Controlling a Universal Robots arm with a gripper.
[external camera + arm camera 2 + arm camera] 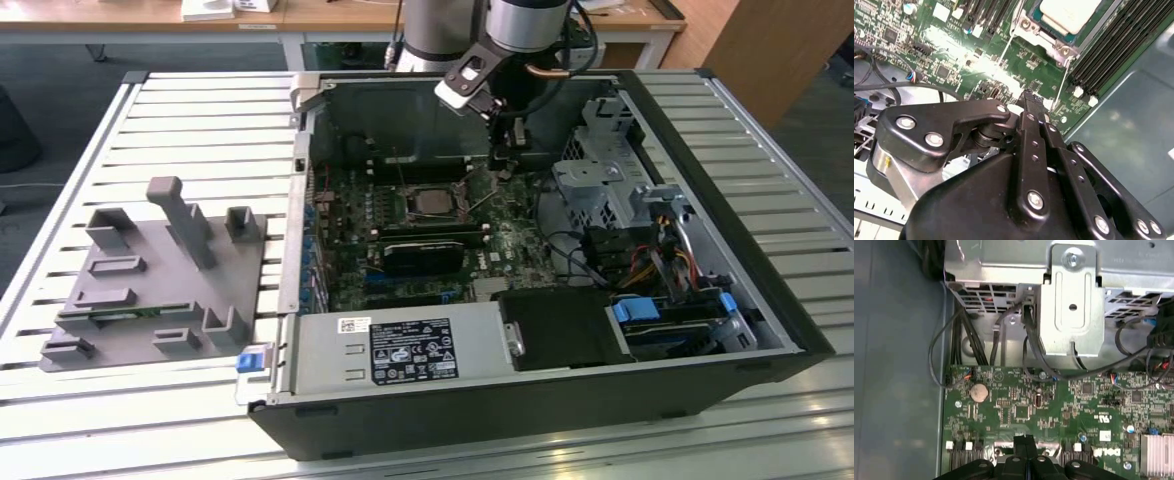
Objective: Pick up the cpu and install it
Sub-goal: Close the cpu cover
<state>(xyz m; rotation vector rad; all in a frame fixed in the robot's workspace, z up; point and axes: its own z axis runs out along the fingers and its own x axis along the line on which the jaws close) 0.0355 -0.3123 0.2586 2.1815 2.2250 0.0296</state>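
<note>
The cpu (430, 203) lies flat in the motherboard socket inside the open computer case, silvery top up. In the second wrist view the cpu (1069, 12) sits within the metal socket frame (1051, 42). My gripper (503, 165) hangs inside the case, just past the socket toward the exterior view's right and rear, low over the green board. Its black fingers (1030, 107) are pressed together, and I see nothing held between them. A thin wire socket lever (1058, 92) runs close beside the fingertips. In the first wrist view the gripper (1025, 441) points down at the board.
A grey tray (147, 270) with upright holders sits on the slatted table at the exterior view's left, holding a green memory stick (127, 315). Inside the case are a metal drive cage (601, 185), black cables (979, 340), memory slots (1114, 50) and a power supply (400, 350).
</note>
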